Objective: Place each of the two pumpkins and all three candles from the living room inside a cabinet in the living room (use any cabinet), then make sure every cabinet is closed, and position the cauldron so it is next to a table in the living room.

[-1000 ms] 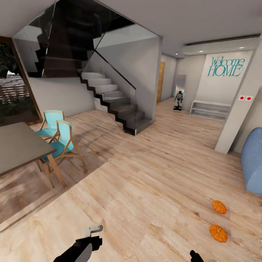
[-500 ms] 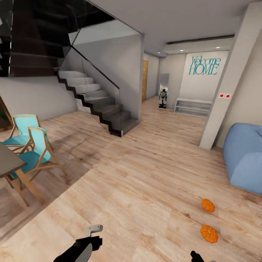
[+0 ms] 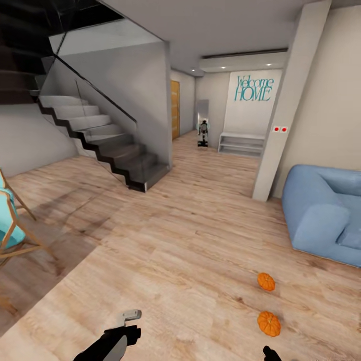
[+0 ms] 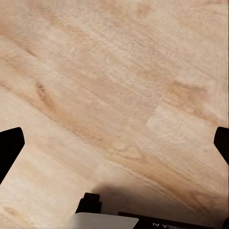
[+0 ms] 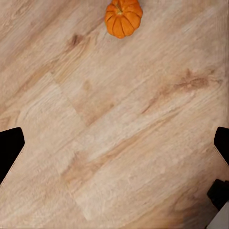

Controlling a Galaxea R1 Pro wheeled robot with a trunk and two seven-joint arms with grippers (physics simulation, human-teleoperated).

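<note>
Since a second ago the whole head view has swung: the staircase (image 3: 100,145), the teal chair (image 3: 12,225) and the "Welcome HOME" lettering (image 3: 254,88) have all slid toward the left of the frame, the table has gone out of frame, and the blue sofa (image 3: 326,215) now fills much more of the right edge. That is the camera turning; the pumpkins have shifted in frame with everything else.

Two pumpkins lie on the wooden floor (image 3: 175,260) in the lower right of the head view, near each other but apart: the far pumpkin (image 3: 266,281) and, below it in the frame, the near pumpkin (image 3: 268,323). Both are small, round, orange and ribbed. One of them also appears at the top edge of the right wrist view (image 5: 123,17), with a pale stem and its upper part just touching the frame.

One chair is in view, cut off by the left edge. A small dark figure (image 3: 203,131) stands far down the hallway, too small to make out.

Left gripper (image 4: 114,148) has its fingers spread wide over bare floor, holding nothing. Right gripper (image 5: 114,148) is likewise spread wide and empty, with the pumpkin well beyond its fingertips.
</note>
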